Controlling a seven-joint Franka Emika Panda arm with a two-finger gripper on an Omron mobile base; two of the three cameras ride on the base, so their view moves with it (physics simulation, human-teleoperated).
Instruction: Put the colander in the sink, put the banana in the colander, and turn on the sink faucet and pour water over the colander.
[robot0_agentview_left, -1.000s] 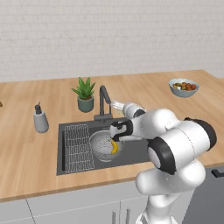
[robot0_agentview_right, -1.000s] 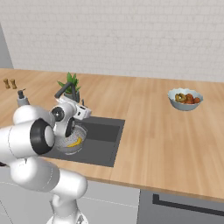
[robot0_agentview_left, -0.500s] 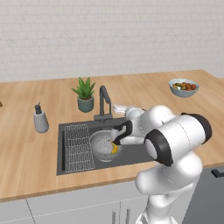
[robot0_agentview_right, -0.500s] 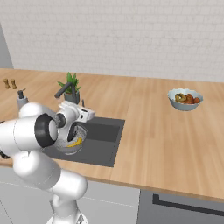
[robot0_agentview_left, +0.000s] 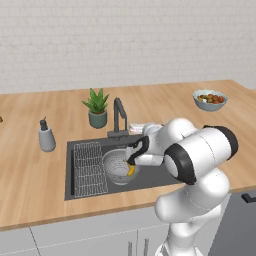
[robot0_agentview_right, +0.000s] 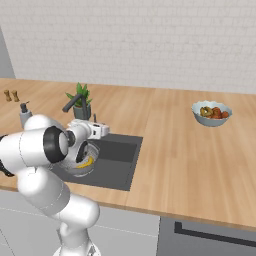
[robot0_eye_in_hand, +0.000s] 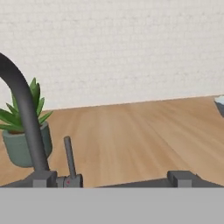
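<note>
You have the colander (robot0_agentview_left: 118, 167) in the sink (robot0_agentview_left: 150, 179) with the banana (robot0_agentview_left: 131, 170) inside; the gripper (robot0_agentview_left: 134, 153) jaws stand apart, and the faucet (robot0_agentview_left: 120, 113) is left to turn on.

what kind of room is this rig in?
A rendered home kitchen, by the look: a wooden counter with a recessed sink and sink faucet, plus a fruit bowl and cabinet fronts below.

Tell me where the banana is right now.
The banana lies inside the colander in the sink, right of the wire rack, below the open gripper.
</note>
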